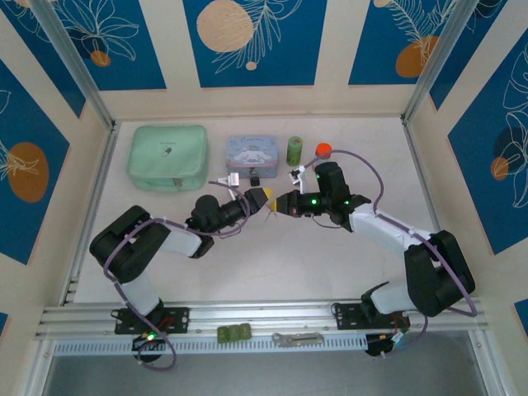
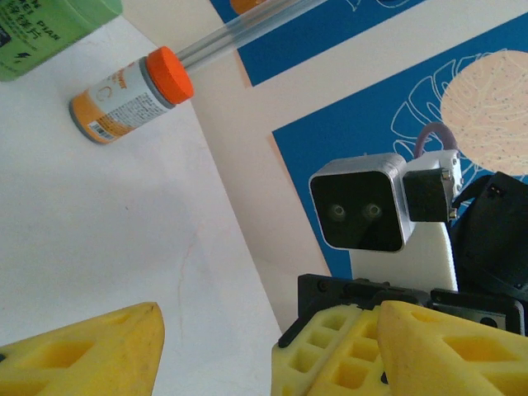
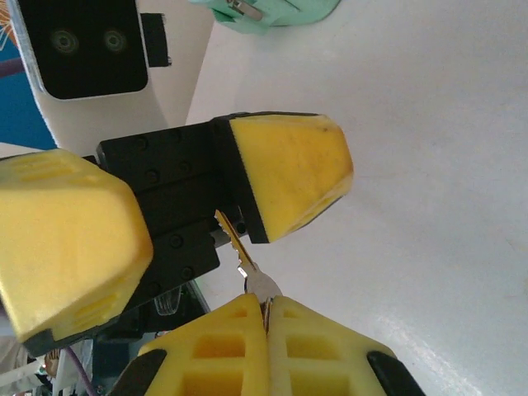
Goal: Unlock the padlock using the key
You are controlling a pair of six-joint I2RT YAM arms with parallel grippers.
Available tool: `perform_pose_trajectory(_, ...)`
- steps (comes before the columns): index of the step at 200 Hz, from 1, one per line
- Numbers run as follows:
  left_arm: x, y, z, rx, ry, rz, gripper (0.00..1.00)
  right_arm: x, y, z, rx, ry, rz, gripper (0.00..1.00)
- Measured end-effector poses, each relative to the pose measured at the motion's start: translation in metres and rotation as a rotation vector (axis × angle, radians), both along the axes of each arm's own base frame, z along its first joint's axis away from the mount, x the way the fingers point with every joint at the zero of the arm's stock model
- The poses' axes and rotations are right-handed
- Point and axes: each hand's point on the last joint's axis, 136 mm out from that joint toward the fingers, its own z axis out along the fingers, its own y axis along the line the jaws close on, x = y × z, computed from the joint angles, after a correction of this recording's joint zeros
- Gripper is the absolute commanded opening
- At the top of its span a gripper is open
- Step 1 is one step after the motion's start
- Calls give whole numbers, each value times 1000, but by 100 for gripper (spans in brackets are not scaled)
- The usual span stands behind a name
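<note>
**Right gripper [image 3: 266,309] clamped on key [image 3: 247,268]**

The key is pinched by its head between the closed yellow pads, with the blade pointed at the left gripper [image 1: 264,196]. The left jaws are spread wide, one finger seen on each side of the blade; contact cannot be told. Both tips are met above the white table [image 1: 272,264], near a pale blue tin [image 1: 252,153].

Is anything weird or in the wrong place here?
Only the key, pinched in the right gripper: it pokes between the left gripper's open yellow fingers, as if being handed over. Nothing looks spilled or broken.
</note>
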Motion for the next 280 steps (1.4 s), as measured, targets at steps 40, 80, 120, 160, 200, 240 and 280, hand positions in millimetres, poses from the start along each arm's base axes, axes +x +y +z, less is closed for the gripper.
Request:
perform_pose_trajectory(40, -3, -1, 8, -27, -19, -15, 59, 6, -5, 2, 11, -4, -18, 0)
perform_pose_trajectory(80, -5, -2, 10, -31, -25, -30, 38, 9, -8, 3, 16, -2, -26, 0)
perform_pose_trajectory(120, -5, -1, 5, -23, -10, -26, 2, 10, -9, 4, 26, 5, -34, 0)
perform_pose_trajectory(160, -4, 0, 5, -20, -12, -20, 0, 10, -9, 6, 33, 11, -35, 23)
perform_pose_trajectory(200, -6, -1, 2, -6, -2, -32, 0, 8, -14, 14, 20, -68, -27, 45)
perform_pose_trajectory(240, -7, -6, 6, 0, -13, -65, 0, 4, -16, 28, 52, -184, -13, 43)
perform_pose_trajectory(280, -9, -9, 13, -20, -18, -86, 0, 4, -14, 17, 78, -205, -6, 38)
